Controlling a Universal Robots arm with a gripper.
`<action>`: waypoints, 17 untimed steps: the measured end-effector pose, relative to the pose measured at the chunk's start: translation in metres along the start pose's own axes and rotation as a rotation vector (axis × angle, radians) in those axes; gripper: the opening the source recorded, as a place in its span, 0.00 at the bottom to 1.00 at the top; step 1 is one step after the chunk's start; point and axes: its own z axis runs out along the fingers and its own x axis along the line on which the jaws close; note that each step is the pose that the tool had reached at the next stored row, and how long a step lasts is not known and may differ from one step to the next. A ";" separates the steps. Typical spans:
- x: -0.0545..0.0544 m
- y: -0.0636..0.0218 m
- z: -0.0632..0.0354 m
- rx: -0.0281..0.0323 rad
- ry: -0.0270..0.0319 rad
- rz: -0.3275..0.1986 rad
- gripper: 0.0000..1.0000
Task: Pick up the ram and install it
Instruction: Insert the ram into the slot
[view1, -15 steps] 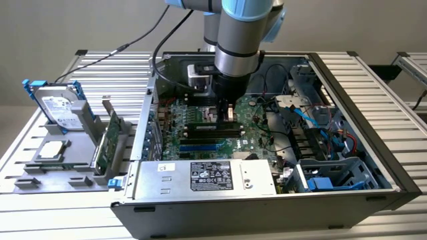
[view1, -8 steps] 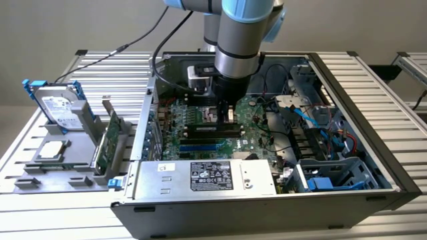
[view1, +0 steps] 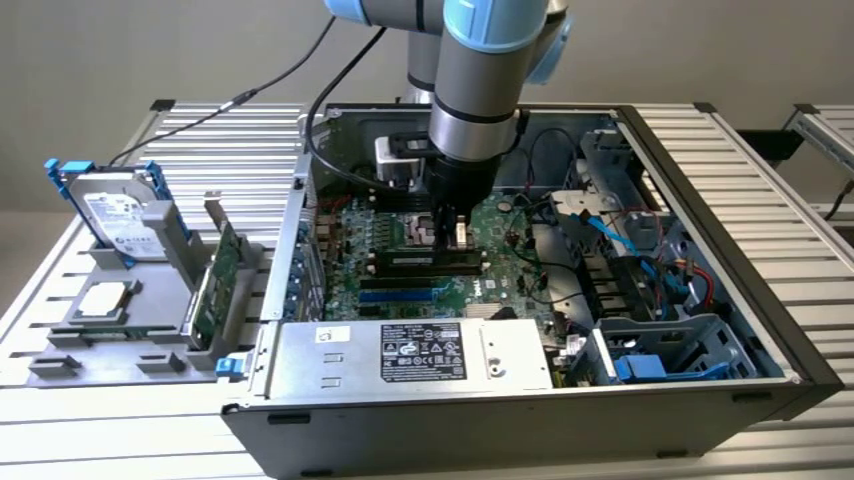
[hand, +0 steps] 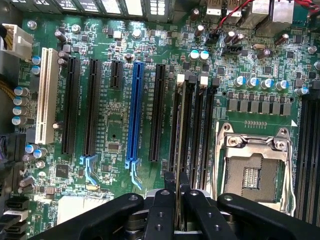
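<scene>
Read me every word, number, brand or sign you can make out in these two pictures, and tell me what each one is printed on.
None of the text is legible.
On the power supply label: black print and symbols, too small to read.
On the hard drive label: blurred, unreadable.
On the motherboard: white silkscreen lettering, too small to read.

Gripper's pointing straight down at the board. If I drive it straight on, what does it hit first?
Likely the memory slot beneath it: the ram clamped in the gripper would touch there first. Remaining gap unclear.
</scene>
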 end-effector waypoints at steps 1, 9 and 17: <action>0.000 0.0000 0.0000 0.0000 0.0000 0.000 0.14; 0.000 0.0000 -0.0002 0.0000 -0.0001 0.000 0.14; 0.001 0.0001 -0.0004 -0.0001 -0.0001 0.000 0.14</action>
